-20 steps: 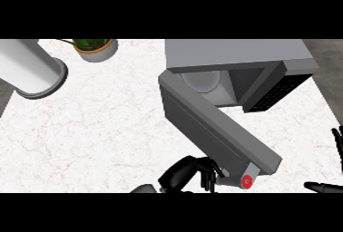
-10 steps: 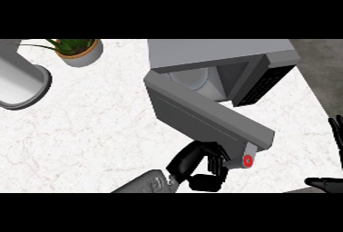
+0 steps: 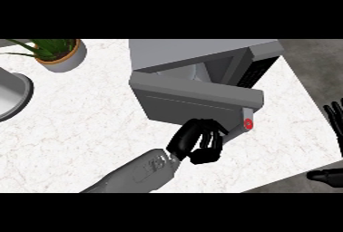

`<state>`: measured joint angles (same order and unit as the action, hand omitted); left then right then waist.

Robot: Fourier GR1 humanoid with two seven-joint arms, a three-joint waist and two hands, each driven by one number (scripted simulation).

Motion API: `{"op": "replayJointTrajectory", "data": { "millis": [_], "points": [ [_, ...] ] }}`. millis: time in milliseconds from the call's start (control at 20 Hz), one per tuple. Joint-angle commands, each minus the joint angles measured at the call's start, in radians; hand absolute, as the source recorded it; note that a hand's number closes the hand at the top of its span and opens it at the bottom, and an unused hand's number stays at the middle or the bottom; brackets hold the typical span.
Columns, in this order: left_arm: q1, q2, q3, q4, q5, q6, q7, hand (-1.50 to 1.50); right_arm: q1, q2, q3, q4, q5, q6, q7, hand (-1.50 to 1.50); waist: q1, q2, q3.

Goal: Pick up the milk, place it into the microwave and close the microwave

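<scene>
The grey microwave (image 3: 201,52) stands at the back of the counter. Its door (image 3: 188,97) is swung most of the way across the opening, with a red button (image 3: 248,123) at its free end. The microwave's round glass plate shows through the gap above the door; most of it is hidden. My left hand (image 3: 198,142) rests against the door's outer face near the free end, fingers curled and holding nothing. My right hand (image 3: 334,120) shows at the right edge with straight fingers up, away from the microwave.
A potted plant (image 3: 64,54) stands at the back left. A grey round vessel (image 3: 10,95) sits at the left edge. The white marble counter (image 3: 80,136) ends in an edge at the right, next to my right hand.
The microwave door has swung further towards shut, with my left hand following against its outer face. My right hand has stayed at the right edge.
</scene>
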<state>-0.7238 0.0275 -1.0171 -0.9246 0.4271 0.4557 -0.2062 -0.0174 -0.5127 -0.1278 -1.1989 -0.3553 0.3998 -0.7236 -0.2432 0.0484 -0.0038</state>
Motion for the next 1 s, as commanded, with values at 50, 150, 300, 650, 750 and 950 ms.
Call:
{"op": "replayJointTrajectory", "data": {
  "millis": [50, 150, 300, 650, 750, 950],
  "points": [
    [-0.144, -0.026, 0.062, -0.007, 0.055, 0.025, -0.018, 1.50, -0.035, -0.018, -0.007, -0.023, -0.029, 0.047, -0.013, -1.50, -0.052, 0.002, -0.001],
    [-0.172, -0.026, 0.059, 0.012, 0.065, 0.038, -0.015, 1.50, -0.056, -0.022, 0.004, -0.029, -0.035, 0.058, 0.003, -1.50, -0.054, 0.006, -0.001],
    [-0.209, -0.026, 0.067, 0.047, 0.086, 0.050, -0.006, 1.50, -0.068, -0.019, 0.013, -0.039, -0.055, 0.076, 0.010, -1.50, -0.077, 0.014, 0.001],
    [-0.290, -0.026, 0.085, 0.109, 0.130, 0.083, 0.011, 1.50, -0.111, -0.047, 0.027, -0.060, -0.088, 0.115, 0.054, -1.50, -0.118, 0.024, 0.002],
    [-0.297, -0.026, 0.088, 0.115, 0.151, 0.089, 0.016, 1.50, -0.134, -0.053, 0.031, -0.071, -0.101, 0.125, 0.067, -1.50, -0.125, 0.026, 0.001],
    [-0.325, -0.025, 0.090, 0.133, 0.172, 0.102, 0.025, 1.50, -0.162, -0.054, 0.056, -0.089, -0.122, 0.157, 0.092, -1.50, -0.137, 0.034, 0.002]
  ]
}}
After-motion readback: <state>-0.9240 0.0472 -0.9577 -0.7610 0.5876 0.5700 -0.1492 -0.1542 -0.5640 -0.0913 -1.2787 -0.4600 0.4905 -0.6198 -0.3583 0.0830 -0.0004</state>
